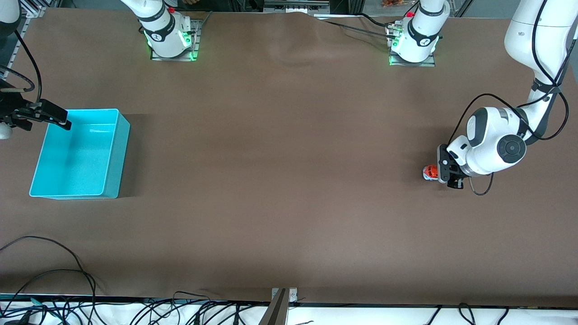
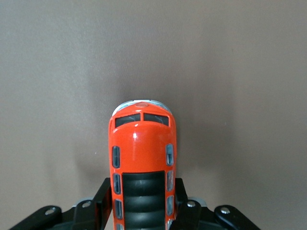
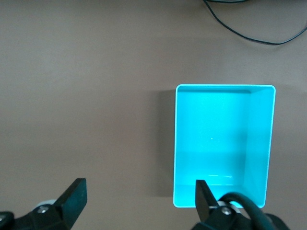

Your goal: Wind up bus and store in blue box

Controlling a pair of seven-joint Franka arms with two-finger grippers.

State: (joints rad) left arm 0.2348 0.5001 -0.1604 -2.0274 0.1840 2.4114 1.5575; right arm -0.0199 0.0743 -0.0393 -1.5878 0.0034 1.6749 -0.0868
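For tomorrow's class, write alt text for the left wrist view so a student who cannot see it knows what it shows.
The left gripper is shut on the sides of an orange toy bus with a dark roof window, which points away from the camera over the plain brown table. Nothing else is in sight.

We see a brown surface [image 1: 280, 171] covering nearly the whole front view, matte, with a slight wrinkle or bump near the arm bases at the middle. Black cables [image 1: 54, 289] loop over the surface edge nearest the front camera, toward the right arm's end, and more cables [image 1: 216, 313] tangle on a white strip [image 1: 361, 315] below that edge. We spot a small metal bracket [image 1: 284, 295] at the middle of that same edge, with a dark bar sticking out under it. Metal frame rails [image 1: 34, 9] show at the corner by the right arm's base. In the right wrist view a thin black cable [image 3: 249, 28] curves across the brown surface.
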